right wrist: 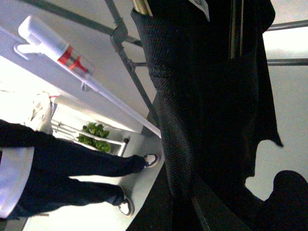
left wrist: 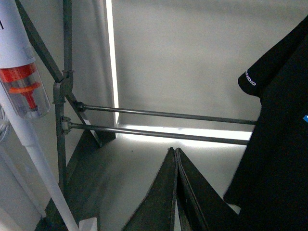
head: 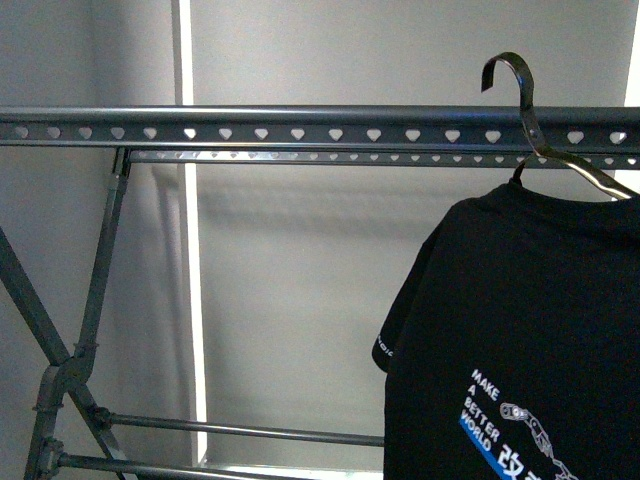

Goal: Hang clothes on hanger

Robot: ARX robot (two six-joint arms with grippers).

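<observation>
Printed T-shirt (head: 530, 330) on wire hanger (head: 531, 118) before rack rail (head: 250, 124)

Your T-shirt (head: 520, 330) ran off the front view's right and bottom edges, its print (head: 505, 420) clipped at the bottom.

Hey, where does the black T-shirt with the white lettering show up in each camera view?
Front view: T-shirt at lower right, on a small hanger by the rack's top rail.
Left wrist view: its logo sleeve, where the rack's two lower rails end.
Right wrist view: close up, dark fabric before the rack's bars.
Shared landmark: the grey rack.
</observation>
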